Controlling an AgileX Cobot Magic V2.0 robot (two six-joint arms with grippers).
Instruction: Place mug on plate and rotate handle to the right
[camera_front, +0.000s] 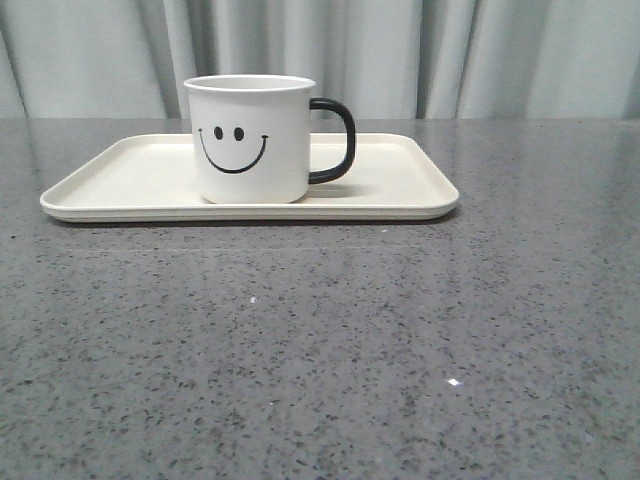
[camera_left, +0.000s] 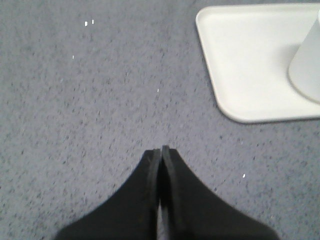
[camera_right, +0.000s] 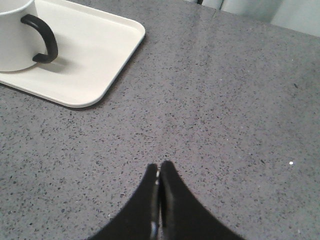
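- Straight ahead in the front view, we see a white mug (camera_front: 250, 138) standing upright on a cream plate (camera_front: 120, 180), a wide flat tray with rounded corners and a low rim.
- Both sit in the upper half of that frame, on a speckled grey bench (camera_front: 330, 350); pale curtains (camera_front: 500, 55) hang behind.
- We see a black smiley face (camera_front: 232, 150) printed on the mug's side, turned toward the camera.
- Its black handle (camera_front: 337, 140) sticks out to the right side of the frame, over the bare tray surface.
- The mug stands a little left of the plate's centre, close to its near rim.
- Neither arm shows in the front view.
- From the left wrist view, we see the left pincer (camera_left: 162, 149) at the bottom centre, its two dark fingers pressed together with nothing between them, over bare bench.
- A corner of the plate and part of the mug's wall fill the upper right of that frame, well apart from the pincer.
- From the right wrist view, we see the right pincer (camera_right: 159, 164) at the bottom centre, also closed on nothing.
- The mug, handle and plate corner lie in that frame's upper left, well apart from it.
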